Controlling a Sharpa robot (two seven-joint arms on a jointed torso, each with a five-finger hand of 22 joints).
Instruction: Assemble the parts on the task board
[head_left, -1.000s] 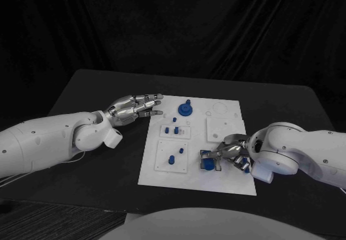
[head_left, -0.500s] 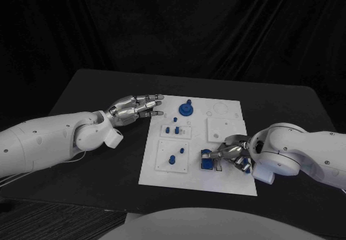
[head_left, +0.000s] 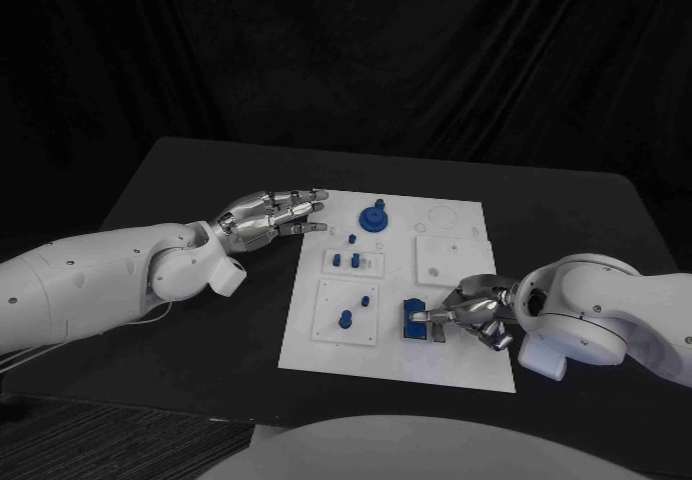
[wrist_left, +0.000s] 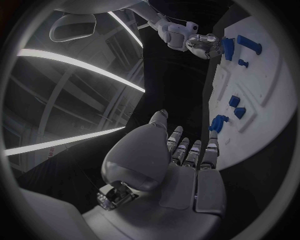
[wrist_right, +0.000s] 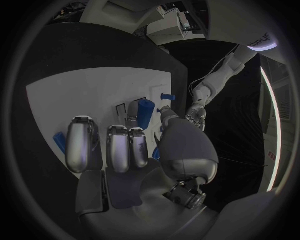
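The white task board (head_left: 389, 350) lies mid-table. My right hand (head_left: 479, 310) rests at its near right part, and a fingertip touches an upright blue part (head_left: 415, 322) that stands on the board. The right wrist view shows that blue part (wrist_right: 145, 112) between a fingertip (wrist_right: 132, 111) and the thumb. My left hand (head_left: 271, 215) hovers at the board's far left corner with fingers stretched out and apart, holding nothing. From the left wrist view, the left hand (wrist_left: 187, 160) points along the board (wrist_left: 275, 95) toward the right hand (wrist_left: 203, 46).
A round blue part with a knob (head_left: 374, 217) sits at the board's far edge. Small blue pegs (head_left: 343, 261) stand mid-left, and another blue piece (head_left: 343, 320) lies in the near left plate. Bare black table surrounds the board.
My right arm and hand have drawn slightly to the right and toward the near edge, fingers still at the blue part. The left hand has stayed in place.
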